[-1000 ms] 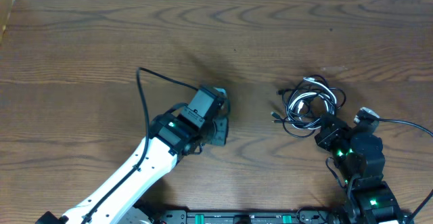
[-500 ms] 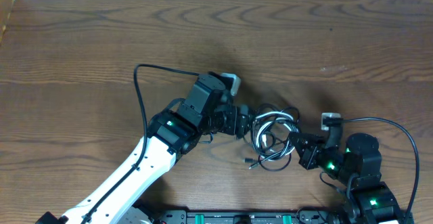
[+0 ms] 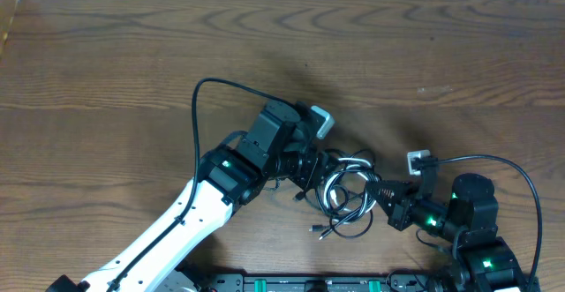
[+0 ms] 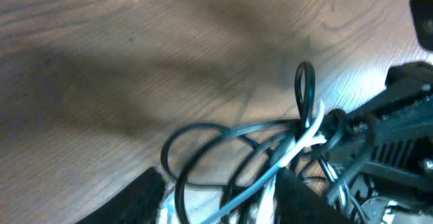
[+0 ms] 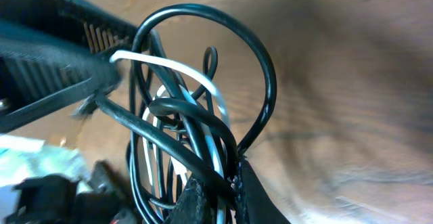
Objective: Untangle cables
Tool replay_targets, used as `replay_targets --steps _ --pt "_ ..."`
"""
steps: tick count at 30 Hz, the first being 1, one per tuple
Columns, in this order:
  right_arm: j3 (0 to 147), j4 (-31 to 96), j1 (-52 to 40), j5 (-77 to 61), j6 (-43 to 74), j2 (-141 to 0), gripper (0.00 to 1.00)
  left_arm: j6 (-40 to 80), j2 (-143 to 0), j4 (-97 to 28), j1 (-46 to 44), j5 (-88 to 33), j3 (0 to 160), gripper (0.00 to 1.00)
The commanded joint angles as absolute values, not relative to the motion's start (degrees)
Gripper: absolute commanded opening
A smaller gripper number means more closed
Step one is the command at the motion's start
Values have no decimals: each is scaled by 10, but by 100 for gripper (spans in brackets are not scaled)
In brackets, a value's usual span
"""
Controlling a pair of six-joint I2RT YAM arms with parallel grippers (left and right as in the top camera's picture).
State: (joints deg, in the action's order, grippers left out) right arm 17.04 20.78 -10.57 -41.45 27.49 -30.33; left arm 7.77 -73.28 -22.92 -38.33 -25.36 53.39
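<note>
The cables form one tangled bundle of thin black and white loops at the table's centre front, with a small plug end trailing toward me. My right gripper reaches in from the right and is shut on black strands of the cables, which run pinched between its fingers. My left gripper comes from the left onto the bundle's upper left side. In the left wrist view its fingers stand well apart, with loops of the cables running through the gap.
The left arm's own thicker black cable arcs over the table behind that arm. A black rail runs along the front edge. The right arm's base sits at the front right. The wooden tabletop spreads to the left and back.
The right gripper has dragged the bundle from the right side to the centre. The left gripper has swung right to meet it, opened, and now has strands between its fingers.
</note>
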Motion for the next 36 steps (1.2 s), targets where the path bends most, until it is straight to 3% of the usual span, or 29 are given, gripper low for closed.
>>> replay_targets --steps 1,4,5,13,17,27,30,31,34,35,36 --pt "180 204 -104 -504 305 -300 1 45 -729 -230 -383 -244 538 40" --pt "180 204 -105 -519 317 -300 1 45 -729 -230 -383 -232 538 11" --pt "180 204 -105 -523 317 -300 1 45 -729 -230 -383 -216 538 8" --pt "180 210 -104 -537 317 -300 1 100 -724 -208 -380 103 538 7" --pt "180 217 -104 -532 316 -300 1 138 -705 -187 -369 207 538 8" --pt "180 221 -104 -488 317 -300 1 226 -644 -146 -344 229 538 8" --pt "180 221 -104 -466 317 -300 1 239 -639 -147 -344 171 538 8" --pt "180 220 -104 -460 317 -300 1 239 -639 -147 -344 136 538 16" --pt "180 221 -104 -441 335 -300 1 236 -643 -150 -344 38 538 80" --pt "180 221 -104 -437 340 -300 1 236 -644 -154 -344 24 538 93" --pt "180 221 -104 -433 343 -300 1 236 -645 -161 -344 24 538 98"
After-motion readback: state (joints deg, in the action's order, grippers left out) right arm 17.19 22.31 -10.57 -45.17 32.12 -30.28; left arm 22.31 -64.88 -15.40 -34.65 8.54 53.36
